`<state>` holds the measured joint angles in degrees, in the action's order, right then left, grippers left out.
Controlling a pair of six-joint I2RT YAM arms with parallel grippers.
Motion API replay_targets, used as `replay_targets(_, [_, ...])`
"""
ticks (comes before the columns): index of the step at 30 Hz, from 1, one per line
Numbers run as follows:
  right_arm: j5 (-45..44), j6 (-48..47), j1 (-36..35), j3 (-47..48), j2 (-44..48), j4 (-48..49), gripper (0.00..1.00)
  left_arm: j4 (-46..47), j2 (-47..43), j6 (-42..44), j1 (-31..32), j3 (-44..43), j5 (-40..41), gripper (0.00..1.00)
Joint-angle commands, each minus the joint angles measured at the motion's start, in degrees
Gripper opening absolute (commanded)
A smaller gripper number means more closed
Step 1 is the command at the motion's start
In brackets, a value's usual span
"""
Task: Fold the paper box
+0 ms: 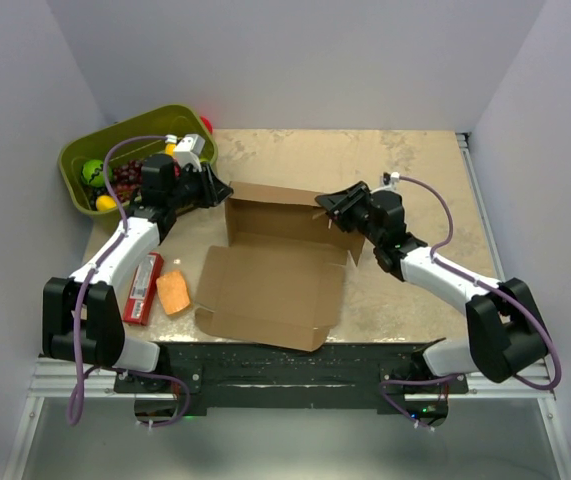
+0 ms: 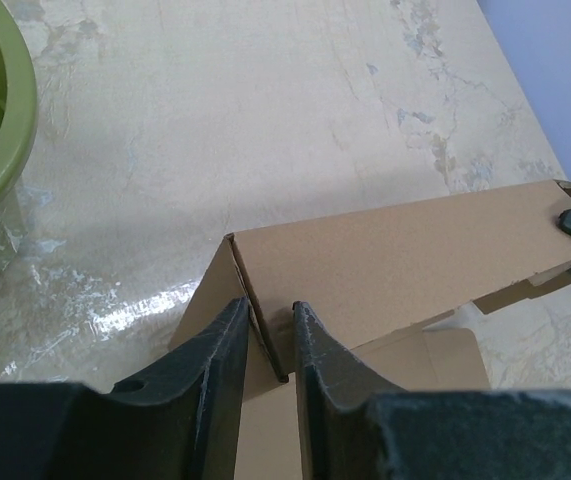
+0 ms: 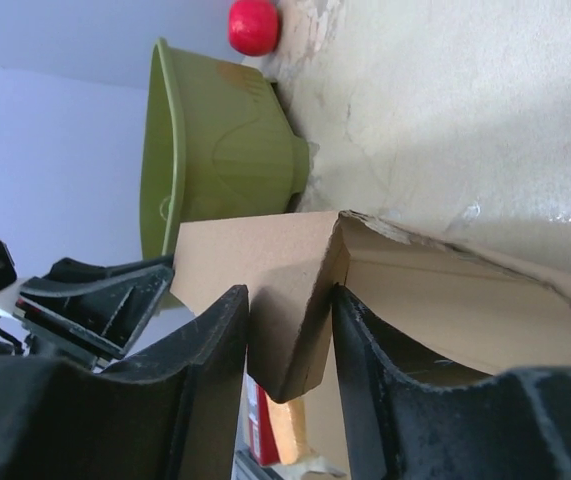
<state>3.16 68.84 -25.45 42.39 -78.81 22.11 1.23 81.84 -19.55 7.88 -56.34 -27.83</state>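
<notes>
The paper box (image 1: 275, 280) is brown cardboard lying open mid-table, its back wall standing and its front panel flat. My left gripper (image 1: 225, 190) is at the back-left corner. In the left wrist view its fingers (image 2: 227, 345) hold a narrow gap around the upright corner edge of the box (image 2: 395, 250), and the gripper (image 2: 270, 305) is not shut on it. My right gripper (image 1: 325, 208) is at the back-right corner. In the right wrist view it (image 3: 290, 295) is shut on a folded corner flap of the box (image 3: 255, 260), with both fingers against the cardboard.
An olive-green bin (image 1: 115, 130) holding fruit stands at the back left, close behind my left arm, also in the wrist views (image 2: 5, 120) (image 3: 215, 140). A red ball (image 3: 254, 26) lies behind it. A red packet (image 1: 143, 287) and an orange block (image 1: 173, 293) lie left of the box.
</notes>
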Motion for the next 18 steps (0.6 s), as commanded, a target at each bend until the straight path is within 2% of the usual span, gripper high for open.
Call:
replay_targets(1, [-5.0,3.6,0.1,-0.3,1.4,6.4,0.38,-0.6,-0.8,-0.1,-0.3,1.3,-0.6,0.28])
replay_targets(6, [-7.0,4.5,0.1,-0.4,0.9,7.8,0.29,0.5,-0.8,-1.1,-0.3,1.9,-2.3,0.28])
replay_targets(10, [-7.1,5.5,0.1,0.1,-0.9,9.7,0.13,1.3,-0.7,-1.9,-0.3,2.4,-3.3,0.27])
replay_targets(11, [-7.1,5.6,0.1,0.1,-1.3,10.1,0.06,1.8,-0.7,-2.1,-0.2,2.5,-3.6,0.27])
replay_targets(16, [-7.8,4.6,0.1,0.6,-2.2,10.2,0.03,2.3,-0.4,-2.6,-0.2,2.8,-4.1,0.25])
replay_targets(18, [-8.3,3.4,0.1,0.7,-1.7,9.7,0.08,2.4,-0.2,-2.8,-0.2,3.2,-4.0,0.24])
